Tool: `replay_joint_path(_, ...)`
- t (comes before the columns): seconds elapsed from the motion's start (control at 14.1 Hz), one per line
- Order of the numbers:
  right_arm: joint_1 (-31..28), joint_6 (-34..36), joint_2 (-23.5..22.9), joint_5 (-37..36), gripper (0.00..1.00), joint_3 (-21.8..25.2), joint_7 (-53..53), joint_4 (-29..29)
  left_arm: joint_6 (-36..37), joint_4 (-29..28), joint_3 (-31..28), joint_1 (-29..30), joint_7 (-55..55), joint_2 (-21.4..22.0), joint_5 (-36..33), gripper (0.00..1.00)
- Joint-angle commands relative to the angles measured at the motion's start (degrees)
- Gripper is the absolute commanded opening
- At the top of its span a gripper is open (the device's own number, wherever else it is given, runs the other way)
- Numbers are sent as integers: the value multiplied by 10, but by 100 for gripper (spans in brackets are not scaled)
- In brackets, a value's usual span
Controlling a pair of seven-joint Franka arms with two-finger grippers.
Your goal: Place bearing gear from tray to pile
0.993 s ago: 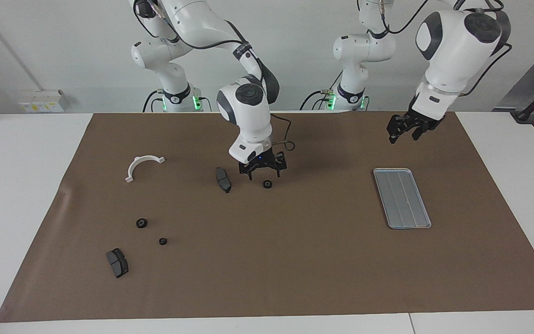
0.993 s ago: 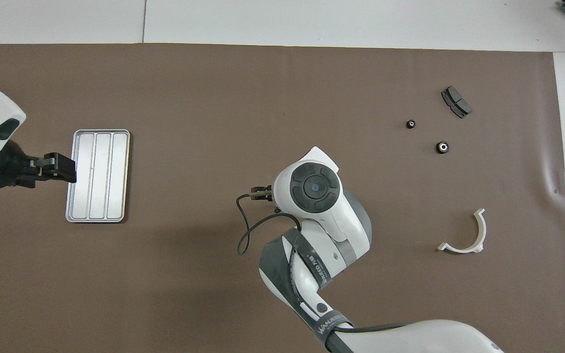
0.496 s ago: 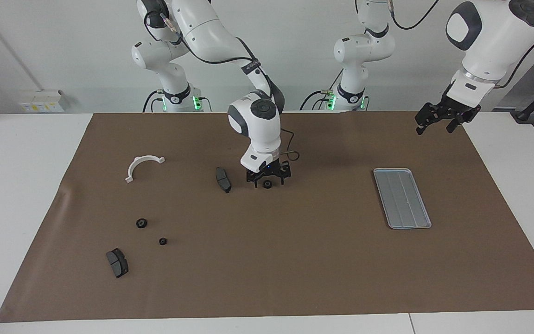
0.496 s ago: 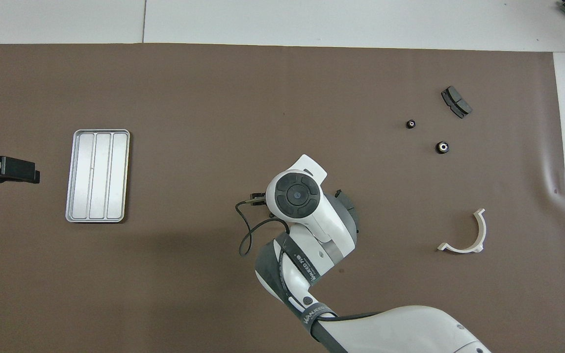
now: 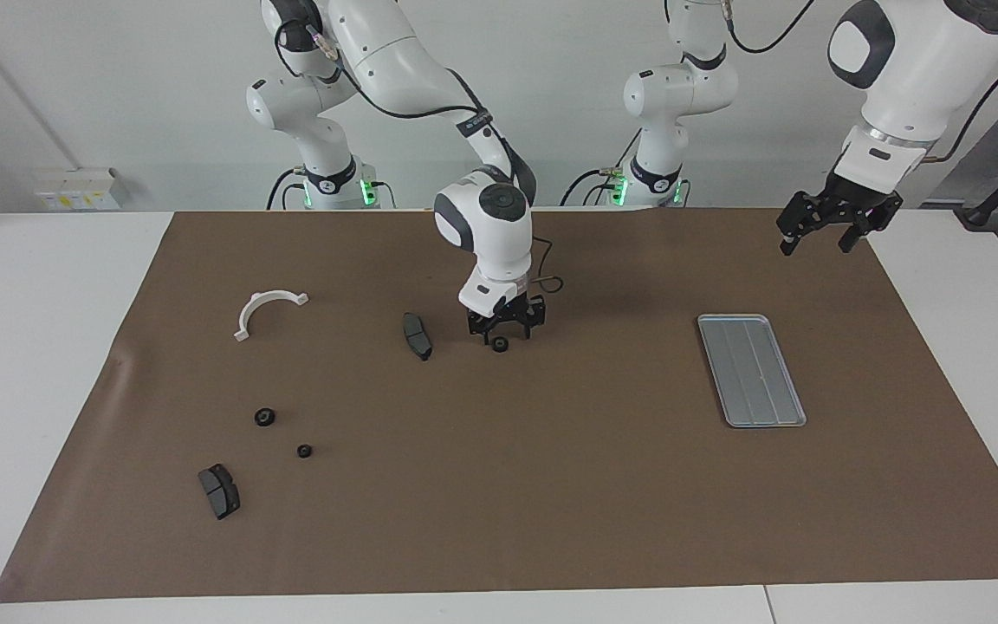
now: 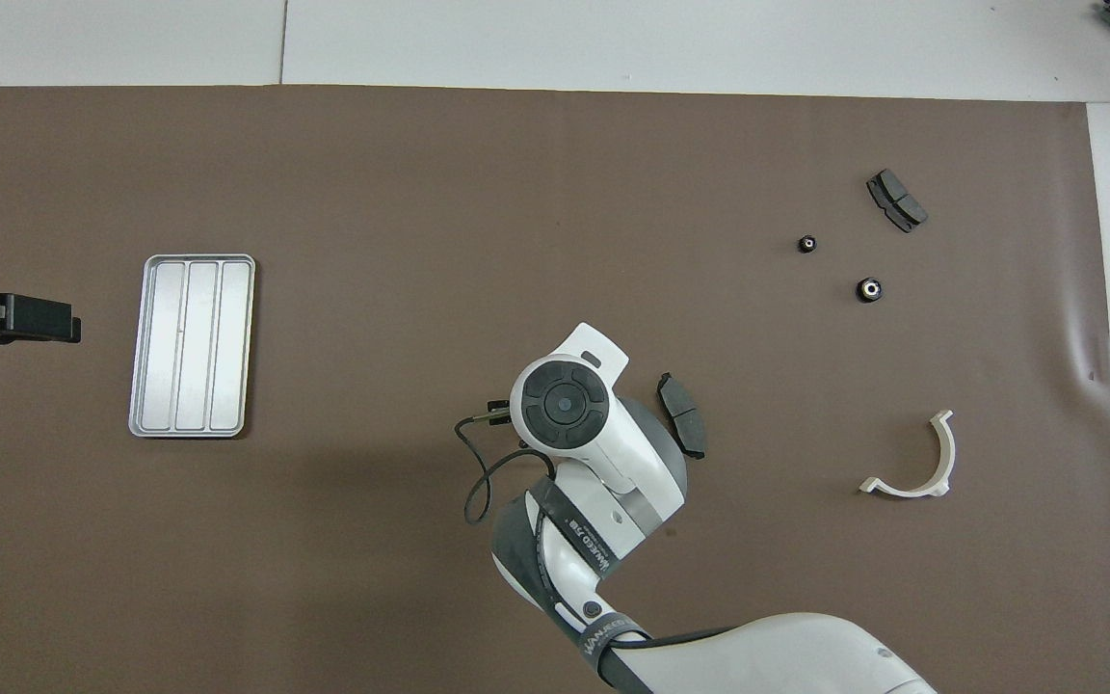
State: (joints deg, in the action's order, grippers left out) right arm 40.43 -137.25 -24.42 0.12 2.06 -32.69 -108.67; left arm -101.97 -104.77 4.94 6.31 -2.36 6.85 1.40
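Hovering over the lone gear (image 5: 500, 345) just beneath it, the right gripper (image 5: 504, 330) starts closing its jaws; the left gripper (image 5: 818, 235), jaws open, waits near the tray (image 5: 751, 370).

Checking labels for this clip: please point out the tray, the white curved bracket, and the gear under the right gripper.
tray (image 5: 752, 371): facing view, on its ridged floor.
white curved bracket (image 5: 258, 305): facing view, on the top of its arc.
gear (image 5: 500, 345): facing view, on its top face, right below the right gripper (image 5: 505, 330).

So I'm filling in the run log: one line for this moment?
right gripper: low over gear, mid-mat | left gripper: open, raised, waiting near tray | tray: no gear | pile: two gears
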Motion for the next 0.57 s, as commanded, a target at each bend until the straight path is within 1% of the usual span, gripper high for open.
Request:
replay_joint_path(0.0, 0, 5, 9, -15, 83, 1, -11, -10, -16, -14, 2, -5, -5, 14, 5, 100)
replay_joint_path(0.14, -2, 5, 9, -23, 81, 1, -11, -10, -19, -12, 6, -6, -5, 12, 4, 100)
replay_joint_path(0.28, -2, 5, 9, -23, 65, 1, -11, -10, -36, -16, 15, -10, -8, 13, 4, 100)
replay_joint_path(0.35, -2, 5, 9, -23, 59, 1, -11, -10, -46, -17, 15, -10, -8, 13, 5, 100)
replay_joint_path(0.5, -4, 2, 8, -23, 58, 1, -11, -9, -48, -17, 14, -8, -7, 13, 4, 100)
